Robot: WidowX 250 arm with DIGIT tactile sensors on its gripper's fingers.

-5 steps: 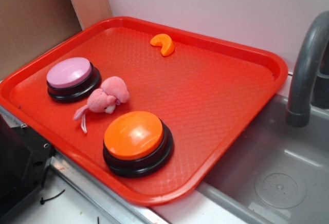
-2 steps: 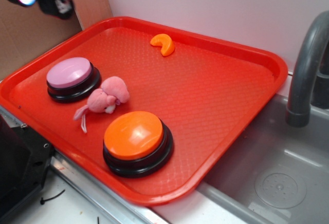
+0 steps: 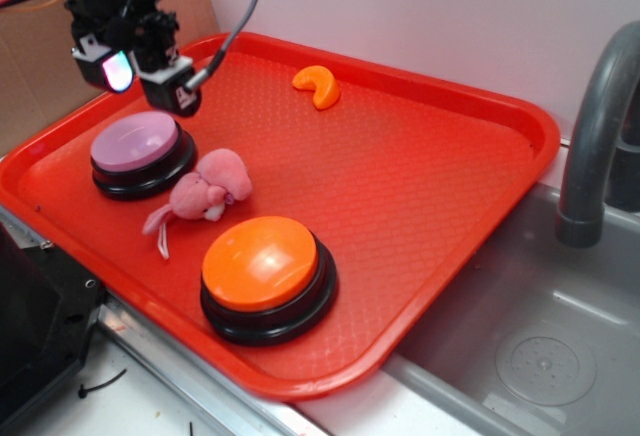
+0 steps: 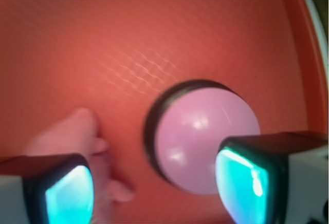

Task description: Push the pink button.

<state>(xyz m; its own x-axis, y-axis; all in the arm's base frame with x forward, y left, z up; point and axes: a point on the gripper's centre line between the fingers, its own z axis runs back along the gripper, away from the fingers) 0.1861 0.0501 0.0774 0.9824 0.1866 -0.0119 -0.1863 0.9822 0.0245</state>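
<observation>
Two buttons: the pink button (image 3: 136,142) sits at the tray's left end; the orange button (image 3: 262,264) is near the front edge.
Tray (image 3: 430,186): red, textured, next to a sink (image 3: 540,336).
Gripper (image 3: 145,78): above the pink button, fingers spread wide, grasping nothing.
Wrist view: pink button (image 4: 203,142) lies between the pads (image 4: 241,185), nearer the right one.
Plush toy (image 3: 205,188): between both buttons.
Orange piece (image 3: 318,85): near the far rim.

Red tray (image 3: 450,186) beside a grey sink (image 3: 520,346)

On the tray: an orange button (image 3: 262,264) near the front edge, a pink plush (image 3: 205,191) just behind it, an orange crescent (image 3: 318,86) at the back. Grey faucet (image 3: 595,136) at right.
</observation>
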